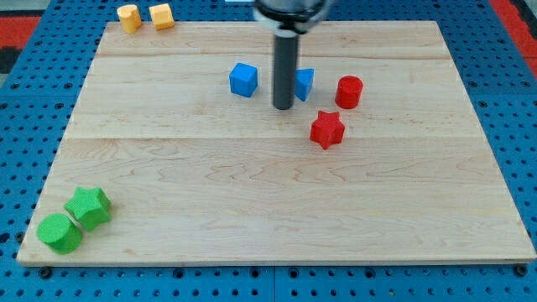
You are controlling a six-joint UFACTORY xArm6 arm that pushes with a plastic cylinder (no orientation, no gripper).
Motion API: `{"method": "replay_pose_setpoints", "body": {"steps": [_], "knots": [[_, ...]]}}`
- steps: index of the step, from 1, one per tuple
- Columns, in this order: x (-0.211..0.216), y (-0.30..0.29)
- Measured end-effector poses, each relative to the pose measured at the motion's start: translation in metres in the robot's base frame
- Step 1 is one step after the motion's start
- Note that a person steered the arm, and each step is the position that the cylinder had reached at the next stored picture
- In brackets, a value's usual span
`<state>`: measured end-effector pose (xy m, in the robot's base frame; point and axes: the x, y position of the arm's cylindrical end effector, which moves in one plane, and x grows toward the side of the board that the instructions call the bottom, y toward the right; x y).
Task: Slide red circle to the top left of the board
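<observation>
My tip point(284, 107) rests on the wooden table point(252, 201) in the upper middle of the view, at the lower end of the dark rod that comes down from the view's top. The end effector is only this plain rod: it has no jaws to open or close, and it has hold of nothing. The red circle point(349, 91) stands to the view's right of my tip, apart from it, in the upper right-of-centre part of the board. It is a short round cylinder standing upright on its flat face, so its axis runs straight up from the board and it points in no particular sideways direction. Between my tip and the red circle lies a blue block point(304, 83), partly hidden behind the rod, so its shape cannot be made out fully. A blue cube point(243, 80) sits just to the view's left of the rod. A red star point(327, 129) lies below the red circle, near it but not touching. Two yellow blocks point(144, 17) sit at the top left edge, and a green star point(89, 208) and green circle point(59, 232) touch at the bottom left corner.
</observation>
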<state>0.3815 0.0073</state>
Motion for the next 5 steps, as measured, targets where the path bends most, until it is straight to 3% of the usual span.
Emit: {"method": "replay_pose_setpoints", "body": {"steps": [1, 2, 3, 4, 5], "knots": [[0.039, 0.071], [0.025, 0.151], [-0.041, 0.118], [-0.080, 0.053], [-0.049, 0.103]]}}
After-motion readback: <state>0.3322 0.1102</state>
